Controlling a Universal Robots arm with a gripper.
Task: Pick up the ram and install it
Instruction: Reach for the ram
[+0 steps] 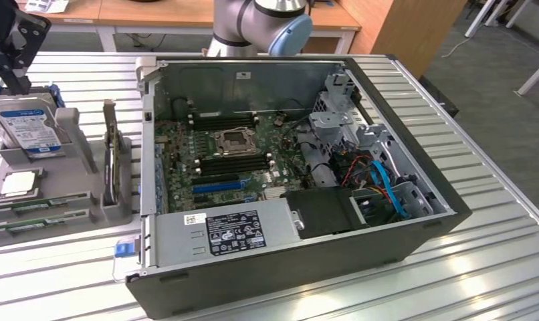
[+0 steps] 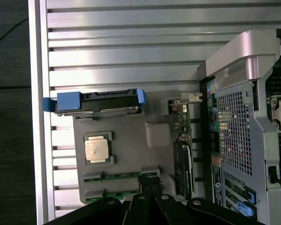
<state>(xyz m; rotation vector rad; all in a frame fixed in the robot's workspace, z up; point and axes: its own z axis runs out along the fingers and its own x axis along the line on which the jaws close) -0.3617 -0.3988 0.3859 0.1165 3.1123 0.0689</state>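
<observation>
Ram (image 2: 116, 176), long axis aimed at the case (image 2: 232, 117), is overhung at its case-side end by the closed, empty claw (image 2: 150, 181).

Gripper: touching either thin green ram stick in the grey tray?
Apart. Exterior view: black gripper hangs by the blue-labelled silver hard drive, the whole square processor chip lying between it and the green ram sticks.

An open computer case (image 1: 296, 277) lay on a slatted metal table (image 1: 493, 267), with a black-labelled power supply (image 1: 225, 231) inside it. Beside the case, on the exterior view's left, a grey holder (image 1: 73, 144) carried an upright blue-labelled hard drive (image 1: 29, 127) and a flat processor chip (image 1: 20, 184).
</observation>
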